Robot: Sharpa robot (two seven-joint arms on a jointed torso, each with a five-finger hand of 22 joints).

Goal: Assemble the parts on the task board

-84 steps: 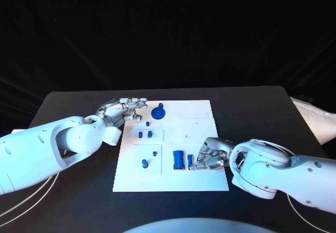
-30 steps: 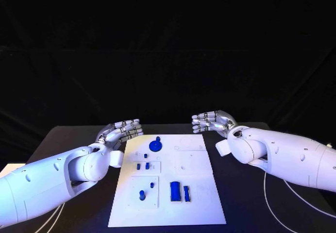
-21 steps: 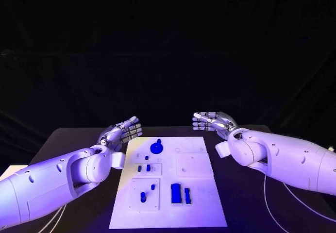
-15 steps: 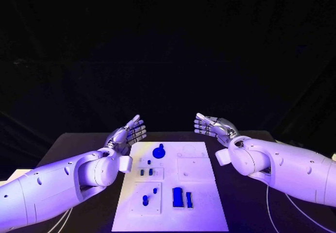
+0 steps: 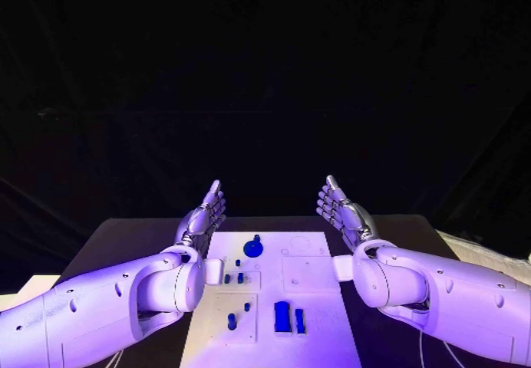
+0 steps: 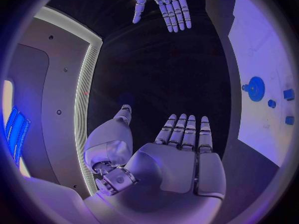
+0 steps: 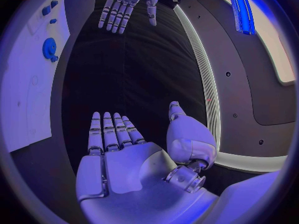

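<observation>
The white task board lies on the black table between my arms. On it are a round blue gear-like part, several small blue pegs and two long blue blocks. My left hand is raised above the board's far left corner, fingers straight and together, holding nothing. My right hand is raised opposite it in the same way, palm facing the left one. The left wrist view has my flat left hand, the right hand and the gear. The right wrist view has the right hand and the left hand.
The black table reaches past the board on both sides. A pale object sits at the table's right edge. A dark curtain hangs behind the table.
Both hands have risen, the left from the board's far left and the right from beside the long blue blocks, and their curled fingers have straightened upright. The camera has tilted, so the whole picture has shifted. The parts stay in place.
</observation>
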